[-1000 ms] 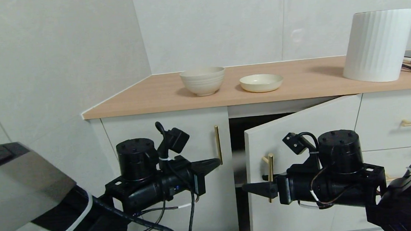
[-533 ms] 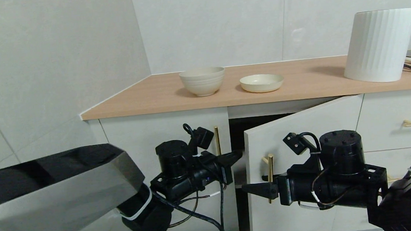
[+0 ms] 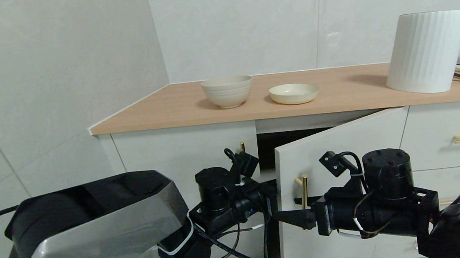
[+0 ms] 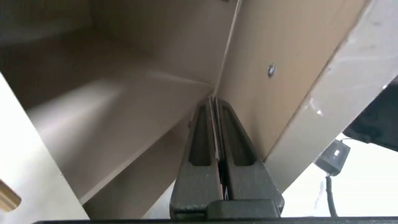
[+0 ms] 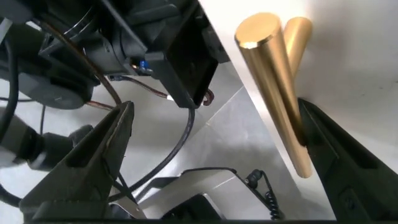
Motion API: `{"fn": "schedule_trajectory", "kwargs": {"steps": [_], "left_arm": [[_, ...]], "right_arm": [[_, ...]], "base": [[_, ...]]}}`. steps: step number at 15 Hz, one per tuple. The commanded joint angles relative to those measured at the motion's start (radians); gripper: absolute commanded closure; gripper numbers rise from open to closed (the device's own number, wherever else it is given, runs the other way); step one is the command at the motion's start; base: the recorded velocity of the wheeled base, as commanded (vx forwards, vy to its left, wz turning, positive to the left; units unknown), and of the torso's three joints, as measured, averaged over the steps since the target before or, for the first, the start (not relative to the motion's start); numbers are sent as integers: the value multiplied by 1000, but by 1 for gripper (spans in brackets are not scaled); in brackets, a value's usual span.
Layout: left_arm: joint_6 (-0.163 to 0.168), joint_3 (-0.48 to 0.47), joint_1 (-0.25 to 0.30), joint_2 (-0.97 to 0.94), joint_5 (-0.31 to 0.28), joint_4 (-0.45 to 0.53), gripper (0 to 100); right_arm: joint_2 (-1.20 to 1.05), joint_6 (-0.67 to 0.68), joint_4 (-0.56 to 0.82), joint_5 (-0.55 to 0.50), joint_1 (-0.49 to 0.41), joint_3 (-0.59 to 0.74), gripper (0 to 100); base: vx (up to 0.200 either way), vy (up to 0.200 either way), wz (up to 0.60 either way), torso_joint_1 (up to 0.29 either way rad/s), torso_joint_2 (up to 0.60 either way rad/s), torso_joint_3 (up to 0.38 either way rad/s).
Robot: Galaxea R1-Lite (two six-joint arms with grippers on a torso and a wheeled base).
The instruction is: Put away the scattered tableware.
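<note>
1. The left gripper [image 4: 214,106] has its fingers [image 4: 200,134] pressed together, holding nothing; their tips point into the open cupboard [image 4: 292,56], with a bare shelf [image 4: 93,124] just beyond them.
2. The right gripper [image 5: 217,124] has its fingers [image 5: 102,149] spread wide. The brass handle [image 5: 273,81] of the cupboard door [image 3: 338,145] stands between them, nearer one finger; I cannot tell whether it touches.
3. The bowl [image 3: 227,91] and the shallow dish [image 3: 293,93] sit side by side on the wooden surface [image 3: 163,109], above both pairs of fingers and well apart from them.
4. A ribbed white container [image 3: 429,52] stands on the same surface, up and to the right of the right fingers.
</note>
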Motion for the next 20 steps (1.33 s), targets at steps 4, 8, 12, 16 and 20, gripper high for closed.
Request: {"fn": "schedule_trajectory", "kwargs": {"steps": [4, 8, 12, 16, 20], "left_arm": [[-1, 19, -19, -9, -4, -1, 100], [-4, 19, -22, -12, -1, -24, 100], [-35, 27, -22, -34, 0, -41, 100], [-35, 47, -23, -116, -3, 97, 100], [-34, -10, -37, -93, -4, 156, 100]], "right_arm": [[-9, -19, -75, -39, -64, 57, 0], [-32, -19, -92, -36, -133, 91, 0], [-138, -19, -92, -33, -156, 206, 0], [-300, -19, -89, -30, -149, 372, 0], [-352, -18, -86, -2, -96, 422, 0]], "base": [[0, 0, 0, 0, 0, 0], [0, 0, 0, 0, 0, 0], [0, 0, 0, 0, 0, 0], [0, 0, 0, 0, 0, 0], [0, 0, 0, 0, 0, 0]]}}
